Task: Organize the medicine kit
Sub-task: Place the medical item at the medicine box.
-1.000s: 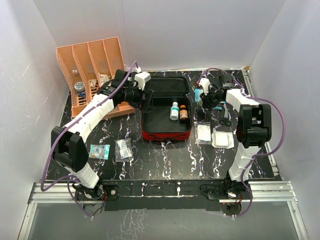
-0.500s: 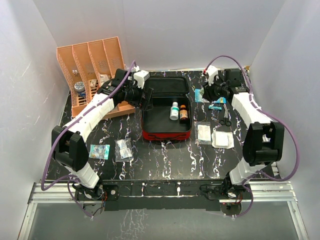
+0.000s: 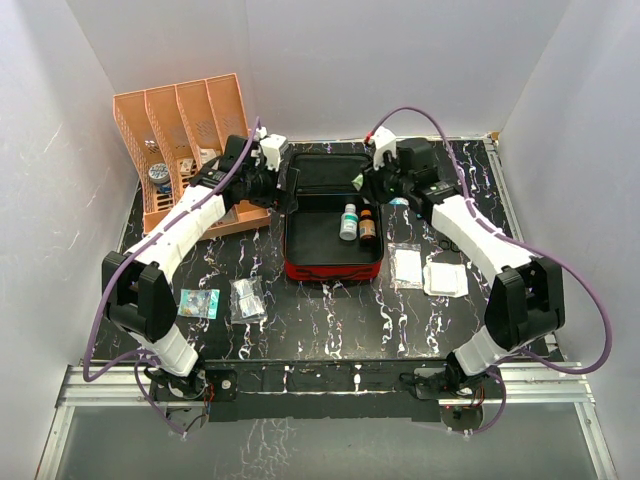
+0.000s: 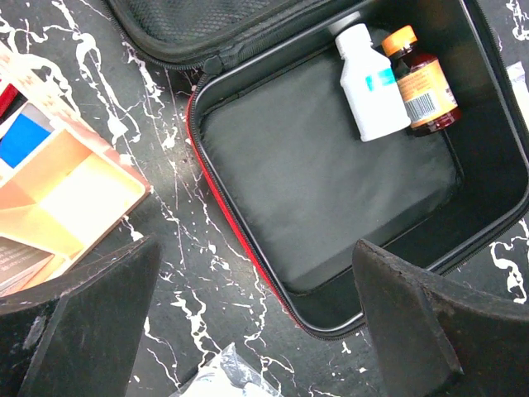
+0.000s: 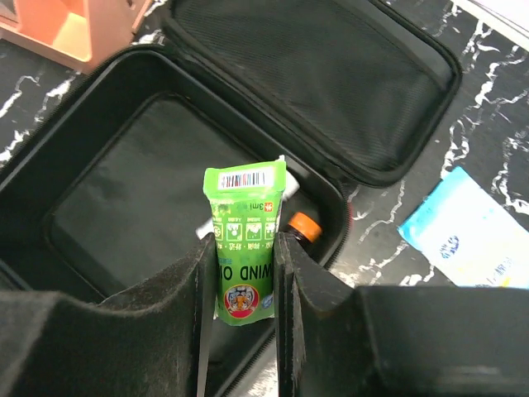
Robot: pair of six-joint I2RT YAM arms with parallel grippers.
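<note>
The medicine kit (image 3: pixel 333 268) lies open in the middle of the table (image 3: pixel 330 320). It looks light and soft-walled, so take it by the zip rim or it may slide. Your right end effector (image 5: pixel 241 256) pinches a flimsy green packet (image 5: pixel 245 207) over it; the left end effector (image 4: pixel 256 248) gapes empty beside it.

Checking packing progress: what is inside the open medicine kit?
A white bottle and an amber bottle, side by side on the black lining of the medicine kit, otherwise bare. Under them is hidden. The right gripper holds a green sachet above.

top: overhead, far | wrists: close, downward | shared: medicine kit (image 3: pixel 333 270)
</note>
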